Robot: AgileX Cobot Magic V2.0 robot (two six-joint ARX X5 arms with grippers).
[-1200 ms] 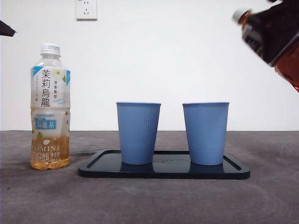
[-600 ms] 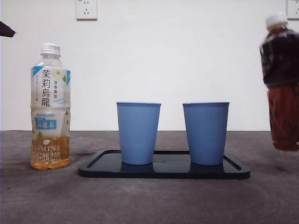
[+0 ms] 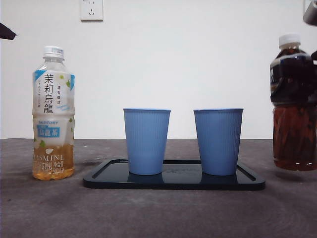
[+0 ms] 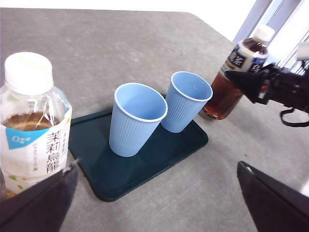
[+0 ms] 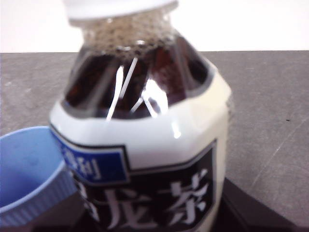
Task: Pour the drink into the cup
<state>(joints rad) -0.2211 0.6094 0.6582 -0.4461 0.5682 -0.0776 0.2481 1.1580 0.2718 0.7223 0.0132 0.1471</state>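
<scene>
A dark tea bottle (image 3: 293,106) with a white cap stands upright at the right of the tray, its base at or just above the table. My right gripper (image 4: 247,79) is shut on its label band. The bottle fills the right wrist view (image 5: 140,121). Two empty blue cups (image 3: 146,141) (image 3: 218,141) stand side by side on a dark tray (image 3: 173,182). The left wrist view shows both cups (image 4: 137,121) (image 4: 186,101) and the dark bottle (image 4: 223,94) just beyond the tray's corner. My left gripper (image 4: 154,203) is open and empty, back from the tray.
A jasmine tea bottle (image 3: 53,114) with a white cap stands left of the tray, close to my left gripper's jaw (image 4: 31,125). A wall socket (image 3: 91,10) is on the white wall behind. The left arm shows as a black tip (image 3: 6,30).
The dark tea bottle was tilted, cap towards the cups, high at the top right. It has swung upright and come down beside the tray. The left arm has not moved.
</scene>
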